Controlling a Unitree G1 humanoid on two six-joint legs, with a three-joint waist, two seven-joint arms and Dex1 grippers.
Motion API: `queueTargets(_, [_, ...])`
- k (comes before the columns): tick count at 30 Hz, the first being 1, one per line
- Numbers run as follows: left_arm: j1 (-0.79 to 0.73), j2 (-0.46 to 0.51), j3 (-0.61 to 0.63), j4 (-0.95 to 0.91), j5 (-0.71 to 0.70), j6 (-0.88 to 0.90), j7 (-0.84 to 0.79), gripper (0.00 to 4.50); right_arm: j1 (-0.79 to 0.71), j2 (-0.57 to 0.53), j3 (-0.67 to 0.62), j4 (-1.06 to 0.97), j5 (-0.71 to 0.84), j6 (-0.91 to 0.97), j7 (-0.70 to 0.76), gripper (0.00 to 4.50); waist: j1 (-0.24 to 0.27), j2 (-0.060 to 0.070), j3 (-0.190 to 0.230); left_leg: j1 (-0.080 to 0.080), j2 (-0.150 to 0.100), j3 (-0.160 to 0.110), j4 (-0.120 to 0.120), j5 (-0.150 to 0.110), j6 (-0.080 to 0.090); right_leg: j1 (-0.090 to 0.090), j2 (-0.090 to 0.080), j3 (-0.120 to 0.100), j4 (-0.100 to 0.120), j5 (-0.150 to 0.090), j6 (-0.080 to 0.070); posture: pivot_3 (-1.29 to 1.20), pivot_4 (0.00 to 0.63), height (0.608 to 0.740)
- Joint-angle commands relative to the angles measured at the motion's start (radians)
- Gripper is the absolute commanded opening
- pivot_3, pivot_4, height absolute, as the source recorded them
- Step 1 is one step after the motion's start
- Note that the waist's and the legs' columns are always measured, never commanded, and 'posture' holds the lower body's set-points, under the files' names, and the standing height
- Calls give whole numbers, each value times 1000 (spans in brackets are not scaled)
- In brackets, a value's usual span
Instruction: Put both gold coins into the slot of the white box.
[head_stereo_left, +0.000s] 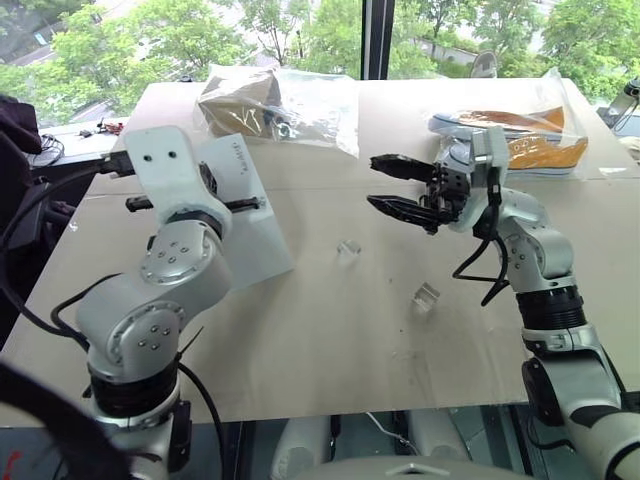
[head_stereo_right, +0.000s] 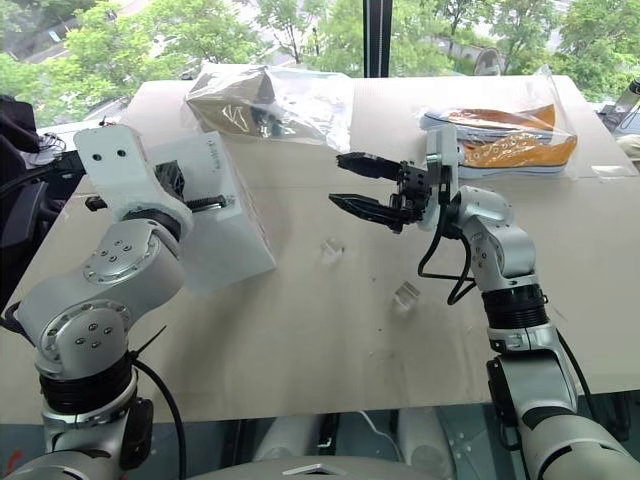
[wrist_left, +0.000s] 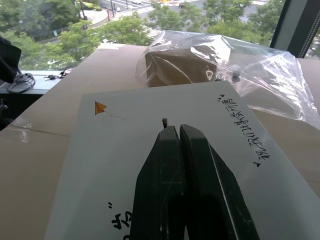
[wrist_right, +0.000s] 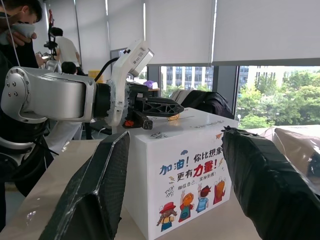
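Left gripper (wrist_left: 177, 129) is pressed shut, its fingers lying flat over the top face of the white box (head_stereo_left: 255, 240), which sits on the left side of the table (head_stereo_left: 330, 370). A tiny dark nub shows right at the fingertips. I cannot tell whether it is a gold coin seen edge-on or the end of the slot, which probably lies under the fingers. Right gripper (head_stereo_left: 375, 182) hangs above the middle of the table, well apart from the box, its fingers spread wide and holding nothing.

As for progress, no gold coin can be picked out anywhere, so I cannot confirm that either one has gone in. The two clear holders (head_stereo_left: 348, 248) (head_stereo_left: 425, 297) on the bare table look empty (though they are too small to be sure), which suggests the coins have been lifted out. With the left fingers placed where a slot would be, my guess is that a coin is being fed in or has just dropped. Whether one is left is unclear.

Count:
- one white box, with one small gold triangle mark (wrist_left: 100, 107) on its top
- two clear holders
- two clear bags at the far edge, one holding a brown item (head_stereo_left: 240, 100) and one holding orange things (head_stereo_left: 530, 140)
- no coins in plain sight
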Motion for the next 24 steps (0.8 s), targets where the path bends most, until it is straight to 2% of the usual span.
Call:
queueTargets(1, [6, -40, -7, 5, 47, 52, -28, 0, -17, -2, -31, -25, 13, -14, -6, 3140, 1, 0, 0, 0, 0, 0, 0, 0, 0, 0, 0, 0, 0, 0, 0, 0, 150, 740])
queueTargets(7, [15, -98, 15, -6, 116, 103, -73, 0, -20, -2, -32, -23, 14, -14, -9, 3140, -1, 1, -1, 1, -1, 0, 0, 0, 0, 0, -1, 0, 1, 0, 0, 0, 150, 740])
queueTargets(10, [13, -122, 25, -14, 149, 119, -109, 847, -21, -1, -31, -20, 13, -14, -12, 3189, -1, 1, -1, 1, -1, 0, 0, 0, 0, 0, -1, 0, 1, 0, 0, 0, 150, 740])
queueTargets(17, [4, -152, 36, -34, 246, 120, -197, 4228, -17, -1, -34, -23, 15, -11, -19, 3189, -1, 1, -1, 1, -1, 0, 0, 0, 0, 0, -1, 0, 2, 0, 0, 0, 150, 740])
queueTargets(18, [4, -154, 40, -42, 259, 113, -211, 4418, -15, -1, -36, -24, 17, -9, -21, 3189, -1, 1, -1, 1, -1, 0, 0, 0, 0, 0, -1, 0, 2, 0, 0, 0, 150, 740])
queueTargets(20, [-1, -144, 56, -68, 281, 62, -265, 4418, -6, -7, -43, -33, 24, 0, -27, 3189, -1, 1, -1, 1, -1, 0, 0, 0, 0, 0, -1, 0, 2, 0, 0, 0, 150, 740])
queueTargets(23, [-15, -106, 71, -133, 271, -99, -448, 4418, 29, -25, -73, -72, 58, 42, -46, 3189, 0, 0, -1, 0, -1, -1, 1, 0, 0, 0, -1, -1, 2, 0, 0, 0, 150, 740])
queueTargets(24, [-6, -115, 80, -157, 227, -143, -518, 4418, 49, -37, -83, -90, 69, 58, -50, 3189, 0, 0, -1, -1, -1, -1, 1, 0, 0, 0, -1, -1, 2, 0, 0, 0, 150, 740])
